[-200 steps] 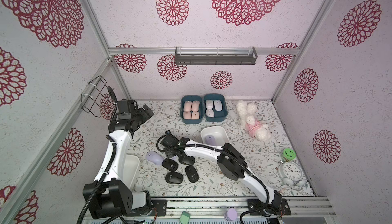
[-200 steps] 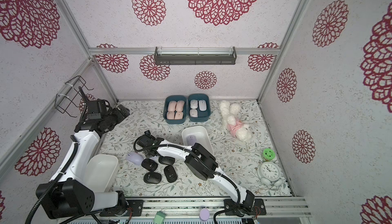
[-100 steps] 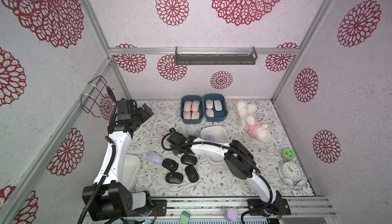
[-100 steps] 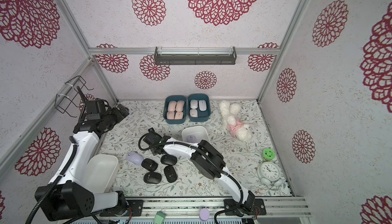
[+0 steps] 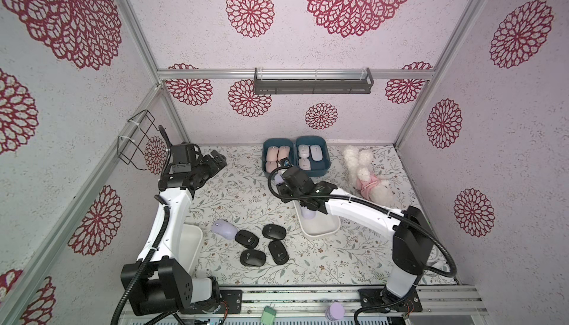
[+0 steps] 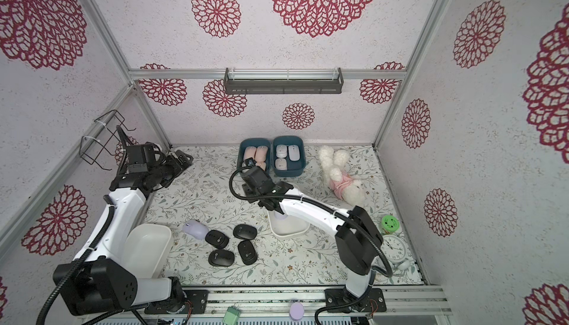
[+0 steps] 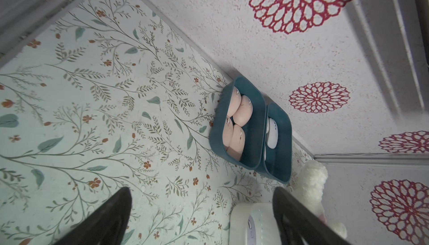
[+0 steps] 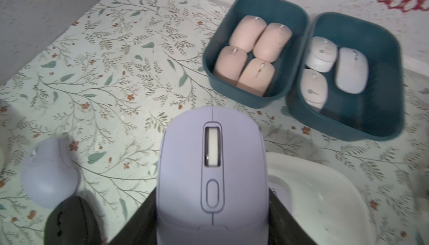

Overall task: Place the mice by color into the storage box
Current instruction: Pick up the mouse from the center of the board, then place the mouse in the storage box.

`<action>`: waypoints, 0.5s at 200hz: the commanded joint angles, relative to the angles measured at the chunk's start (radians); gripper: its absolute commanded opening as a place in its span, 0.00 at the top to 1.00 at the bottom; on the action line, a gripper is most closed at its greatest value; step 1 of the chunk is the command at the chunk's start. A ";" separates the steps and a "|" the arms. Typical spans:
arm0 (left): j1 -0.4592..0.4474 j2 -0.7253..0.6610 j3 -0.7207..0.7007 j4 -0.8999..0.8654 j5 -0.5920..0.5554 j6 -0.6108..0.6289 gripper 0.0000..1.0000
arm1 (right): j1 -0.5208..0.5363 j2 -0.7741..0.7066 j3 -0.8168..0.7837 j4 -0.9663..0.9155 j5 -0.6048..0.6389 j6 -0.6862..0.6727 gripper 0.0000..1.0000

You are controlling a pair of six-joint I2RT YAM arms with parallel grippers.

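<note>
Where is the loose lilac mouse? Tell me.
In both top views the lilac mouse lies just left of the black mice, near the white tub.

Back wall: 4 mice (image 5: 273,154) in left box (image 5: 264,161), 3 mice (image 5: 316,153) in right box (image 5: 328,161). Up front: 4 clustered mice (image 5: 246,239), 1 lone mouse (image 5: 225,229) just left.

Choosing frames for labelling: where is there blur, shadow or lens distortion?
Right wrist: lilac mouse crisp, teal boxes smeared toward the edge. Left wrist: gripper fingers dark and soft, mat sharp. Both top views: even light, frame posts splay outward.
</note>
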 commanded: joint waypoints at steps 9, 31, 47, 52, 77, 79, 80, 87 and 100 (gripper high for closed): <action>-0.075 0.041 0.013 0.021 0.090 -0.006 0.03 | -0.096 -0.147 -0.158 -0.049 0.063 -0.052 0.47; -0.110 0.058 0.022 0.012 0.092 0.003 0.03 | -0.135 -0.206 -0.250 -0.068 0.045 -0.082 0.47; -0.120 0.063 0.027 0.000 0.076 0.013 0.03 | -0.165 -0.218 -0.300 -0.053 -0.009 -0.085 0.47; -0.120 0.063 0.029 -0.001 0.074 0.013 0.03 | -0.173 -0.218 -0.312 -0.043 -0.020 -0.088 0.47; -0.122 0.063 0.027 -0.001 0.070 0.014 0.03 | -0.213 -0.185 -0.330 -0.014 -0.041 -0.107 0.48; -0.122 0.062 0.027 -0.001 0.068 0.014 0.03 | -0.215 -0.182 -0.331 -0.012 -0.048 -0.111 0.48; -0.122 0.063 0.027 -0.002 0.067 0.014 0.03 | -0.215 -0.180 -0.331 -0.010 -0.051 -0.112 0.48; -0.123 0.062 0.027 -0.003 0.066 0.014 0.03 | -0.219 -0.169 -0.332 0.000 -0.067 -0.124 0.48; -0.126 0.063 0.028 -0.004 0.064 0.016 0.03 | -0.222 -0.140 -0.325 0.004 -0.071 -0.140 0.48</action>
